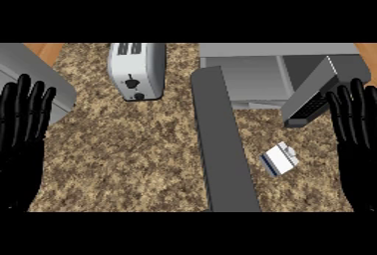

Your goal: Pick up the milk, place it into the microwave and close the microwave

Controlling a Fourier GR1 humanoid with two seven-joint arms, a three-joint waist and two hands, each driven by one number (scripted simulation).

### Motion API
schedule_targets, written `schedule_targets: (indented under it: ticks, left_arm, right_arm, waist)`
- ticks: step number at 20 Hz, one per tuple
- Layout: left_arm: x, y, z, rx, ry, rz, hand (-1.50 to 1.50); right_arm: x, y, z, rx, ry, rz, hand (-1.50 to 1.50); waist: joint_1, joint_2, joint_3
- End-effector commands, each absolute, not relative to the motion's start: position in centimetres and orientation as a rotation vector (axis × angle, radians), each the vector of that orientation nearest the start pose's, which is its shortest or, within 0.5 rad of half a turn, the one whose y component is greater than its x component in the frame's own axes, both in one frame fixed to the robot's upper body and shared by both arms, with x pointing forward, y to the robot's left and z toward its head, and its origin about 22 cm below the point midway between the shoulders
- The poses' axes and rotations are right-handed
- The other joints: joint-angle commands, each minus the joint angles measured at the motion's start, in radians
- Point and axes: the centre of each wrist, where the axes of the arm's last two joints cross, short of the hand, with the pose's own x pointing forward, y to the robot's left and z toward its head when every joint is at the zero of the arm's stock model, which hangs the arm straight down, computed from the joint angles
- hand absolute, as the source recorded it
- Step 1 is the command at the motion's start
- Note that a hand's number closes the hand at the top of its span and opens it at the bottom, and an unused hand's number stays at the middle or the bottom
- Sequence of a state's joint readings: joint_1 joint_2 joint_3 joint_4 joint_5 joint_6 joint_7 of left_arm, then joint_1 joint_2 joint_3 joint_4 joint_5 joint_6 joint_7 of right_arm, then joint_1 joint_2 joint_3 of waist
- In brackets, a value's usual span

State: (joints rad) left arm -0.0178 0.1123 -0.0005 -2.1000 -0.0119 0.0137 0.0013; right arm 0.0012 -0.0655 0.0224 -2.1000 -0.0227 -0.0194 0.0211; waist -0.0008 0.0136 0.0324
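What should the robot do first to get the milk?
Probably move the right hand down toward the milk. The carton lies on the counter nearer that hand, neither hand holds anything, both rest open at the edges, and the microwave door already stands open.

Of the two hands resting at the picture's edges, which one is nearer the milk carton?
The right hand, at the view's right edge, is nearer: the milk carton lies on the counter just inside it. The left hand rests at the far edge, beyond the open microwave door.
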Motion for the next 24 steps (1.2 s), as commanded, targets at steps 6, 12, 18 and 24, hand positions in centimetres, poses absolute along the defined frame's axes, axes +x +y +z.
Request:
schedule_targets:
  ticks: [6, 12, 18, 24]
  left_arm:
    - [19.9, 24.6, 12.9, 0.140, -2.052, -0.086, -1.50]
    - [15.9, 26.2, 12.7, -0.093, -1.986, 0.077, -1.50]
    - [12.3, 25.6, 13.6, -0.105, -1.980, 0.080, -1.50]
    - [9.3, 26.3, 13.5, -0.102, -1.980, 0.083, -1.50]
  right_arm:
    - [20.8, -28.2, 13.6, 0.085, -2.082, 0.295, -1.50]
    - [16.9, -29.0, 11.7, 0.262, -2.023, 0.287, -1.50]
    - [16.6, -28.4, 10.6, 0.170, -1.985, 0.249, -1.50]
    - [18.4, -27.9, 7.7, 0.100, -1.958, 0.313, -1.50]
  waist:
    - [0.002, -0.015, -0.032]
    - [0.002, -0.017, -0.032]
    - [0.003, -0.016, -0.032]
    - [0.011, -0.016, -0.032]
